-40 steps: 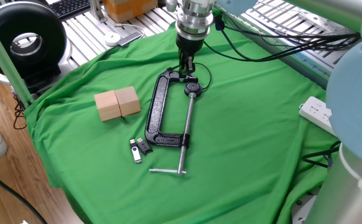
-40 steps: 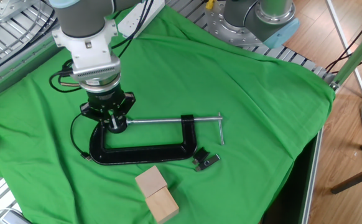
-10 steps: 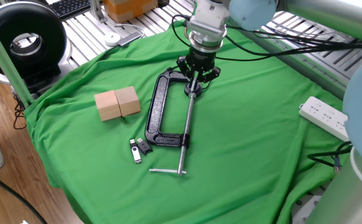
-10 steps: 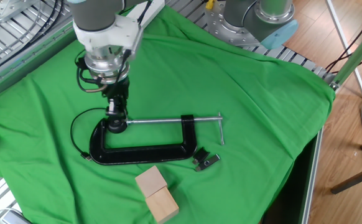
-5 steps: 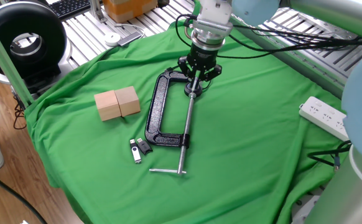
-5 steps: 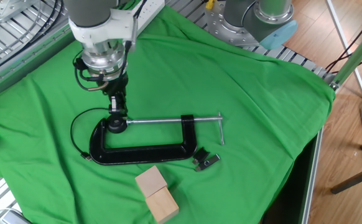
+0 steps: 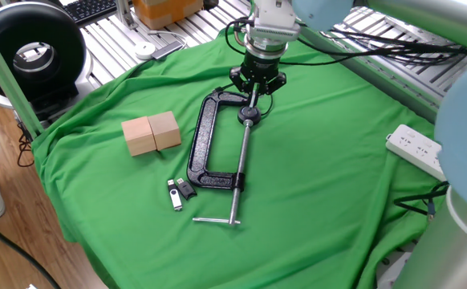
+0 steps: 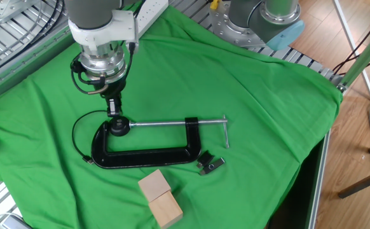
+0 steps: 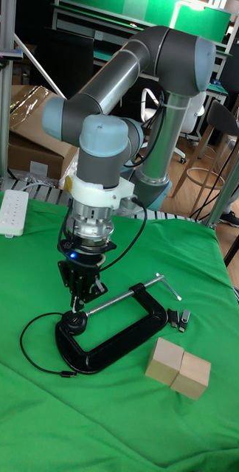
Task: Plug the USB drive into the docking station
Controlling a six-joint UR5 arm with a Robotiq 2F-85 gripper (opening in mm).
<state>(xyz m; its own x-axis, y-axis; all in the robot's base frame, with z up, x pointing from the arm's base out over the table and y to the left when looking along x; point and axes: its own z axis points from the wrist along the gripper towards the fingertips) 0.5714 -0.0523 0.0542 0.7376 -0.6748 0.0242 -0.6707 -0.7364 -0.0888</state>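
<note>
The USB drive [image 7: 175, 195], a small silver and black stick, lies flat on the green cloth beside a second small black stick [image 7: 186, 189]; it also shows in the other fixed view [image 8: 213, 166] and the tall view [image 9: 184, 318]. My gripper [image 7: 253, 97] hangs just above a round black puck at the screw end of a black C-clamp [image 7: 204, 143], far from the drive. Its fingers [image 8: 113, 105] are drawn together into a narrow point, shut, and I see nothing held in the gripper [image 9: 77, 296]. The round black puck is likely the docking station.
The C-clamp [image 8: 143, 156] lies flat mid-cloth with its long screw and crossbar handle [image 8: 226, 131]. A thin black cable [image 8: 77, 130] loops beside its pad end. Two joined wooden blocks [image 7: 152, 132] sit near the drive. A white power strip [image 7: 414, 149] lies at the cloth's edge.
Over the last second my gripper has turned and shifted a little sideways just above the round black puck. The clamp, the blocks and the USB drive have stayed where they were.
</note>
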